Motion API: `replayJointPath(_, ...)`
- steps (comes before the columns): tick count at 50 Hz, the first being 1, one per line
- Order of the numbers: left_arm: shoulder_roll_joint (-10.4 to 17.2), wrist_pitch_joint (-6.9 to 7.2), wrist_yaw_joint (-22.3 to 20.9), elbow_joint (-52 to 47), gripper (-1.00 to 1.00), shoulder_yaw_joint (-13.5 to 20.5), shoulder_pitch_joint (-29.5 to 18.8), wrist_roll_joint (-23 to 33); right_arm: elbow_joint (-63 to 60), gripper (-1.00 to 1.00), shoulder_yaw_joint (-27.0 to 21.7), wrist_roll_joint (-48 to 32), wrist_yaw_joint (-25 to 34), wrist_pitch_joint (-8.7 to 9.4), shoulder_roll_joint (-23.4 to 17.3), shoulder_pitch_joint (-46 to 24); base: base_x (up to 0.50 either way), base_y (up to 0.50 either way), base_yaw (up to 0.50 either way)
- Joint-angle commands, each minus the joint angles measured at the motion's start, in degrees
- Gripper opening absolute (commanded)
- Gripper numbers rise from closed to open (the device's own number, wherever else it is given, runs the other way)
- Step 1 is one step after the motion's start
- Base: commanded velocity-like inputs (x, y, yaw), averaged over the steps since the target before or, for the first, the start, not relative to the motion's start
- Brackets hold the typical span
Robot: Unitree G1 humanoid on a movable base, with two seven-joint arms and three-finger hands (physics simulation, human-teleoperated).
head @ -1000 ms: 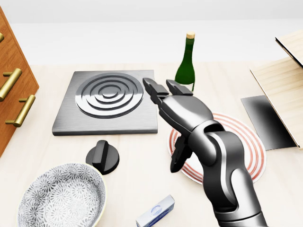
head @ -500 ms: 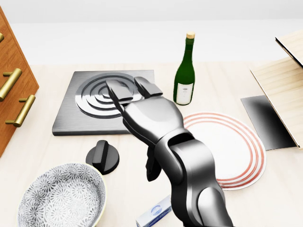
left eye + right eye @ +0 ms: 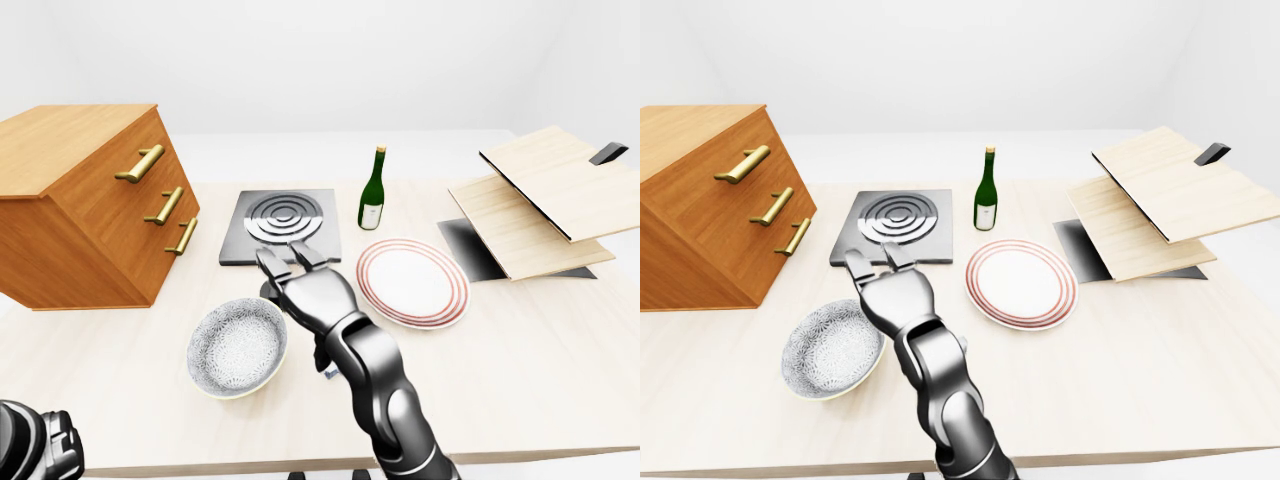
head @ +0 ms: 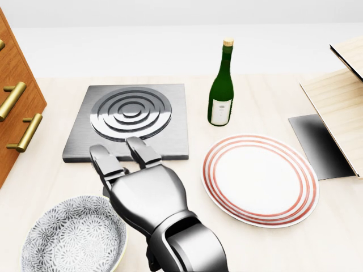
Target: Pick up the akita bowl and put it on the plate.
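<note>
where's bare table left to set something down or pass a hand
Widest bare patch: table bottom right in the left-eye view, below the plate and stacked boards. Smaller strip between bottle and boards. Crowded: right hand fills the gap between bowl, hotplate and plate.

Bright, even, sharp renders with soft, faint shadows.

One akita bowl, one plate, one wine bottle, one hotplate, one drawer cabinet, two wooden boards
</note>
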Motion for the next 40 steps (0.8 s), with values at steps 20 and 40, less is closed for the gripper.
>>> replayJointPath(20,-0.6,0.0,0.0,0.0,1.0,-0.2,0.3,0.6,6.8,1.0,17.4,-1.6,-6.7,0.0,1.8,9.2,0.0,0.0,0.0)
replayJointPath(40,-0.1,0.0,0.0,0.1,1.0,-0.1,-0.1,-0.3,13.0,1.0,16.7,2.1,-13.8,0.0,0.5,10.2,0.0,0.0,0.0)
